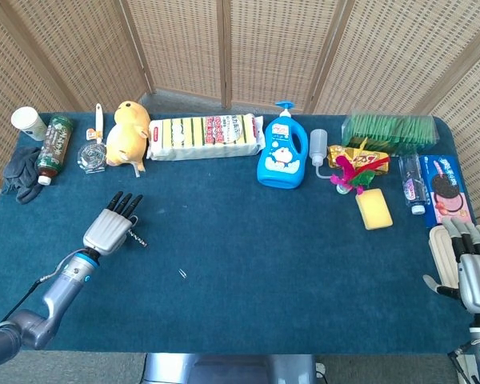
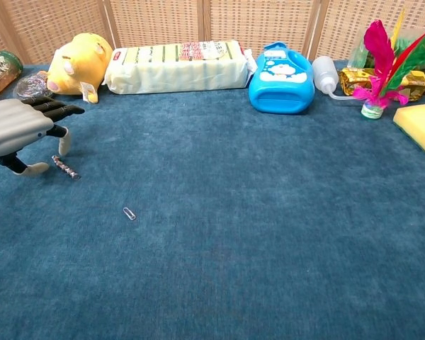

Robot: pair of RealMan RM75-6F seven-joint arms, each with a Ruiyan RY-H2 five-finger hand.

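A paperclip (image 2: 129, 213) lies alone on the blue cloth. Along the back stand a yellow plush (image 1: 128, 133), a sponge pack (image 1: 206, 137), a blue bottle (image 1: 280, 158) and a squeeze bottle (image 1: 318, 149). A yellow sponge (image 1: 374, 210) sits beside a feather shuttlecock (image 1: 350, 174).

Open tabletop (image 1: 248, 240) centre carries only a paperclip (image 2: 129, 213); plush toy (image 1: 128, 132), sponge pack (image 1: 206, 136) and blue bottle (image 1: 280, 156) line the far edge.

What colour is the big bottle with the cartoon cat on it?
The bottle is bright blue with a blue pump top, clearest in the head view.
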